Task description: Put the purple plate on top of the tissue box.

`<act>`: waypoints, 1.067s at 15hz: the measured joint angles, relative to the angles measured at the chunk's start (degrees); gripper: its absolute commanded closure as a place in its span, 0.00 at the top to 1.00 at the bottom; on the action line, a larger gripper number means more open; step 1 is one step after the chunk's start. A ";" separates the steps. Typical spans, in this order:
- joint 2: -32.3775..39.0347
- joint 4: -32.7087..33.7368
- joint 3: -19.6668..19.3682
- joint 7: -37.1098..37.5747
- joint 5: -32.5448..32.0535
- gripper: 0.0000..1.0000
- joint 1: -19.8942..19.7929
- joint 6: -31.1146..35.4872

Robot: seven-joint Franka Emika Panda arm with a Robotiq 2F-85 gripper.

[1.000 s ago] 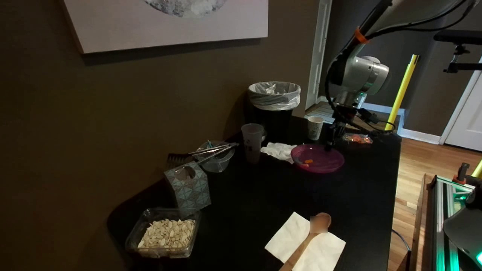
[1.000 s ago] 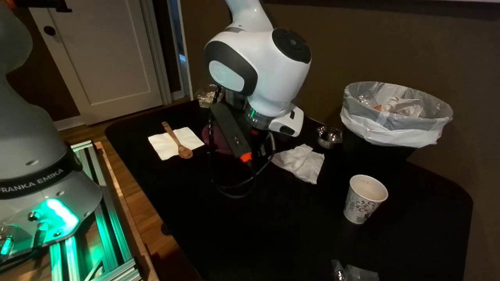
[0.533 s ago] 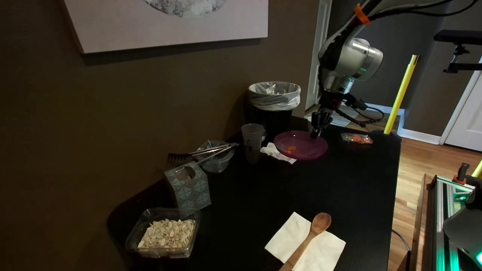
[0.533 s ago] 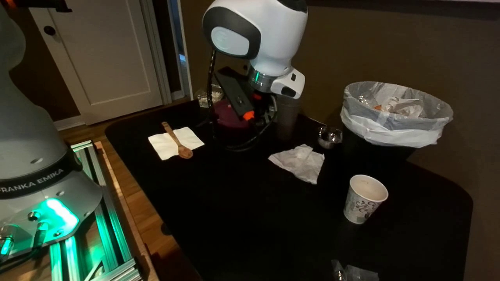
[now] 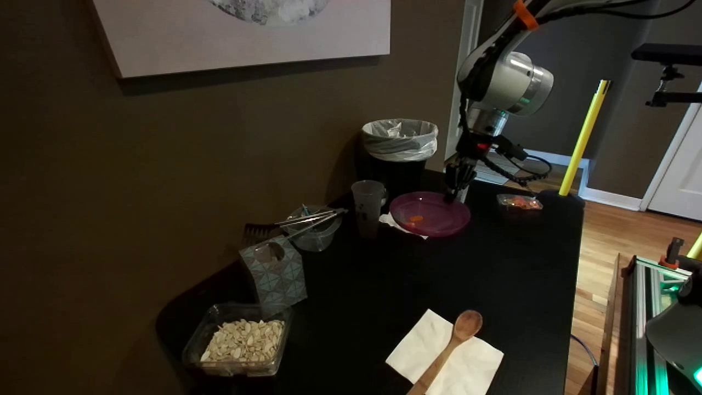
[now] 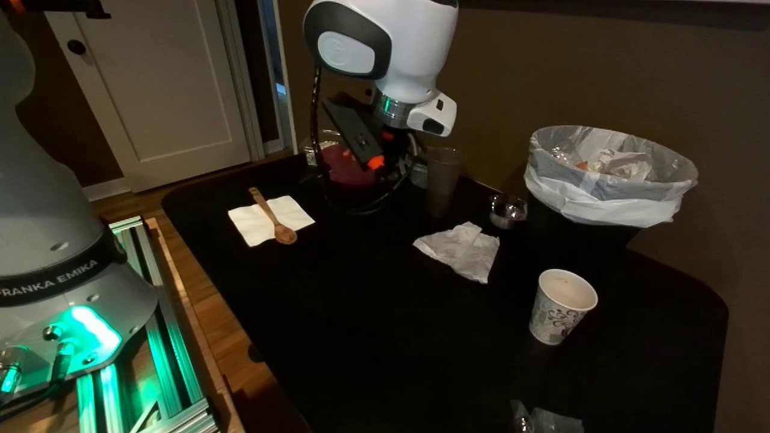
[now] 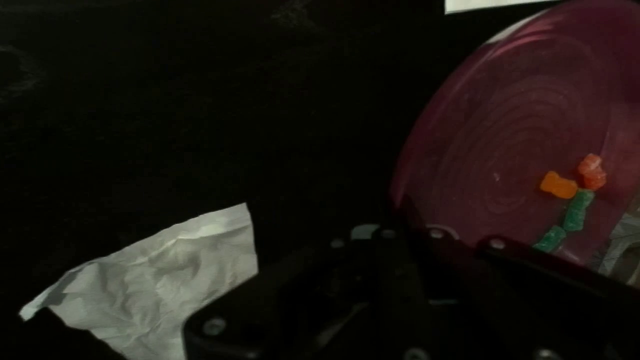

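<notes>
The plate [image 5: 433, 214] hangs, seemingly clear of the bench [image 5: 356, 299], by one side of its rim, well apart from the box [image 5: 282, 277], so the step in hand looks like the carry. Held at one edge only, it may sag or twist under any jerk; the sweets [image 7: 578, 210] lying in it, gathered away from the grip, could then slide over the lip. The way to the box seems to pass near the tumbler [image 5: 367, 211] and the utensils [image 5: 309, 218] laid across the bowl [image 5: 318, 241]; carried low, the leading edge could knock one or drag the other. At the box the trouble would likely be balance: its top has a wide hole, the plate looks broader, and the box itself is probably light, so an off-centre landing, or a tug in letting go, might tip it towards the tub [image 5: 236, 367] just beside it.

As for the jaws, they are clenched on the rim with little gap between them, as far as the dark wrist view allows; they seem to touch nothing but the plate
</notes>
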 measured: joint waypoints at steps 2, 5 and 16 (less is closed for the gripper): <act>-1.02 -1.49 1.97 0.11 0.02 0.01 2.30 1.15; -2.12 -2.86 5.52 0.43 2.19 0.04 6.51 1.55; -1.10 -2.45 10.80 6.90 11.17 0.01 12.89 9.51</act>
